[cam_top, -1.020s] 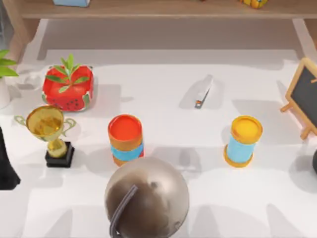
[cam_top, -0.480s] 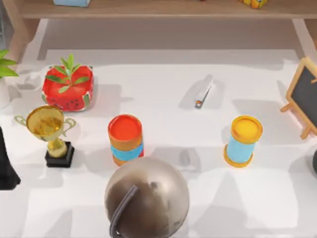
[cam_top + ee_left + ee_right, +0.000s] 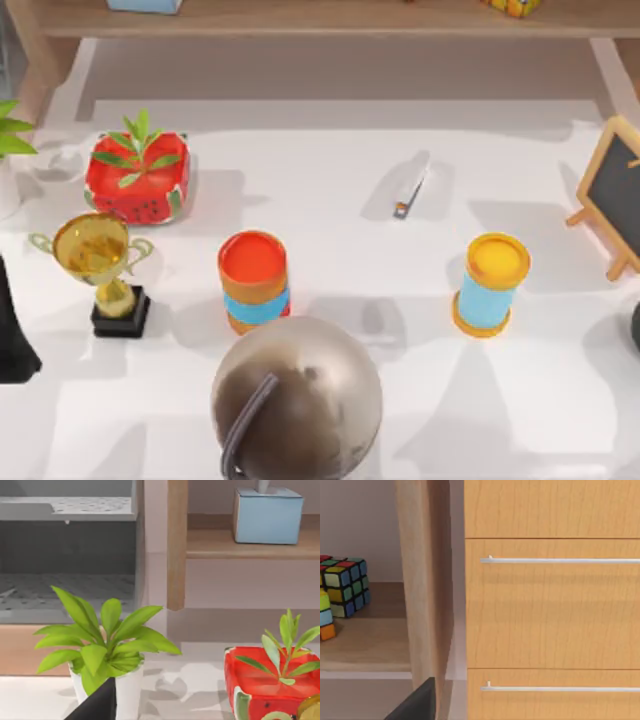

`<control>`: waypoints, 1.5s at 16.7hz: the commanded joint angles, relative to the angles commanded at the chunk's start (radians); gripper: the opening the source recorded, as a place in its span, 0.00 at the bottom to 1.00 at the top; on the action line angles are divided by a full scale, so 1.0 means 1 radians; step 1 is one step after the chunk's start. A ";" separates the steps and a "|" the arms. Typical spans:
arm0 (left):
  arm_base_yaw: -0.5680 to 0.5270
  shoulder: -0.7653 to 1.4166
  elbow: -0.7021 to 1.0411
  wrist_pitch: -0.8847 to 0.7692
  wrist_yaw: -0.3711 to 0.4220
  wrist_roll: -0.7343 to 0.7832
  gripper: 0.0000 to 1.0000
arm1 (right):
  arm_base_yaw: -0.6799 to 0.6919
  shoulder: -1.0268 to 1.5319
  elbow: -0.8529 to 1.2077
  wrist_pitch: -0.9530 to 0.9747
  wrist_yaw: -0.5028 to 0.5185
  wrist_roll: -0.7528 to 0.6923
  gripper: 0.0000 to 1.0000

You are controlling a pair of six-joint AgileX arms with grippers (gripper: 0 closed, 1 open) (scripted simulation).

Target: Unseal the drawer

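Right gripper, its grip impossible to tell, faces a shut drawer whose handle lies ahead.

The top view is looking down at a slant on the white table. The left wrist view is facing level past a green potted plant and the red watermelon-patterned planter, which the top view is sharing. The right wrist view is facing wooden drawer fronts closely, beside a multicoloured puzzle cube.
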 joint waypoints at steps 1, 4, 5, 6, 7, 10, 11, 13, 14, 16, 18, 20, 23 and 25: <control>0.000 0.000 0.000 0.000 0.000 0.000 1.00 | 0.002 0.009 0.005 0.006 0.000 -0.010 1.00; 0.000 0.000 0.000 0.000 0.000 0.000 1.00 | 0.016 0.088 0.047 0.057 0.002 -0.103 1.00; 0.000 0.000 0.000 0.000 0.000 0.000 1.00 | 0.022 0.131 0.068 0.083 0.005 -0.152 1.00; 0.000 0.000 0.000 0.000 0.000 0.000 1.00 | 0.028 0.180 0.092 0.112 0.010 -0.208 1.00; 0.000 0.000 0.000 0.000 0.000 0.000 1.00 | 0.034 0.236 0.117 0.143 0.017 -0.270 1.00; 0.000 0.000 0.000 0.000 0.000 0.000 1.00 | 0.052 0.430 0.200 0.247 0.046 -0.487 1.00; 0.000 0.000 0.000 0.000 0.000 0.000 1.00 | 0.058 0.501 0.229 0.285 0.058 -0.567 1.00; 0.000 0.000 0.000 0.000 0.000 0.000 1.00 | 0.071 0.649 0.290 0.362 0.084 -0.732 1.00; 0.000 0.000 0.000 0.000 0.000 0.000 1.00 | 0.079 0.723 0.321 0.402 0.097 -0.817 1.00; 0.000 0.000 0.000 0.000 0.000 0.000 1.00 | 0.095 0.868 0.382 0.479 0.124 -0.985 1.00; 0.000 0.000 0.000 0.000 0.000 0.000 1.00 | 0.113 1.002 0.440 0.554 0.149 -1.146 1.00; 0.000 0.000 0.000 0.000 0.000 0.000 1.00 | 0.132 1.122 0.493 0.621 0.170 -1.292 1.00; 0.000 0.000 0.000 0.000 0.000 0.000 1.00 | 0.159 1.263 0.556 0.702 0.194 -1.465 1.00; 0.000 0.000 0.000 0.000 0.000 0.000 1.00 | 0.172 1.323 0.583 0.737 0.205 -1.539 1.00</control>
